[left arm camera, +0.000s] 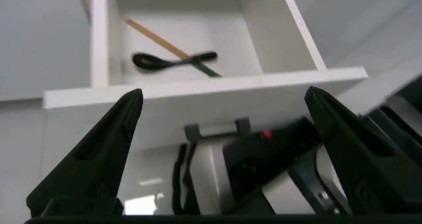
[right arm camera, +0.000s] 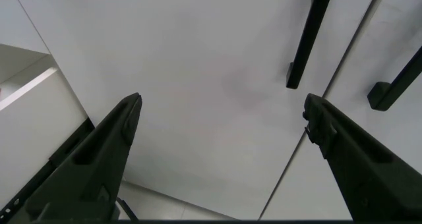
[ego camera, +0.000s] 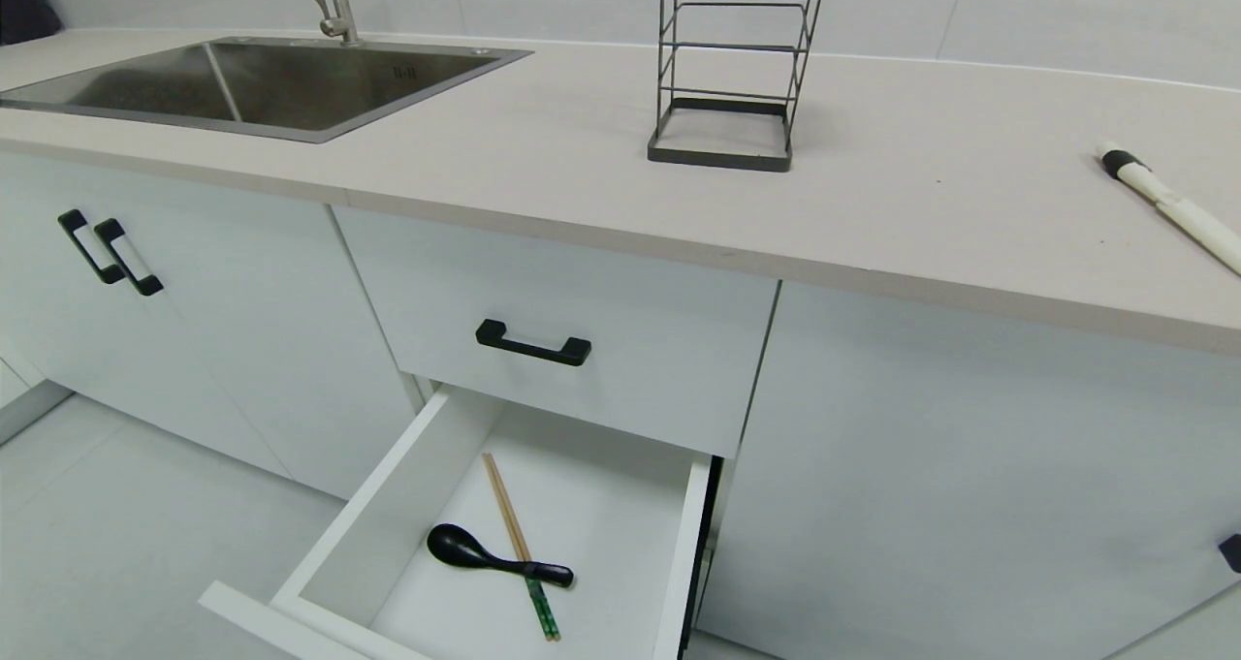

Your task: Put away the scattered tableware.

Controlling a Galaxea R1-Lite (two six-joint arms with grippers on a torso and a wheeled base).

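Left pincer (left arm camera: 224, 95) wide open, empty, just outside drawer (ego camera: 684, 544); right pincer (right arm camera: 223, 100) open too. Spoon (ego camera: 461, 549) crosses chopsticks (ego camera: 506, 507) inside drawer. Likely next: you push its front squarely, evenly.

The left tool (left arm camera: 224, 99) is holding its two dark fingers (left arm camera: 99, 151) spread wide apart, tips pointing forward, and the right tool (right arm camera: 223, 102) is likewise holding its fingers (right arm camera: 92, 158) parted wide.

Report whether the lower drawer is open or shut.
Open. The lower drawer is pulled out, and the black spoon and chopsticks lie crossed on its floor.
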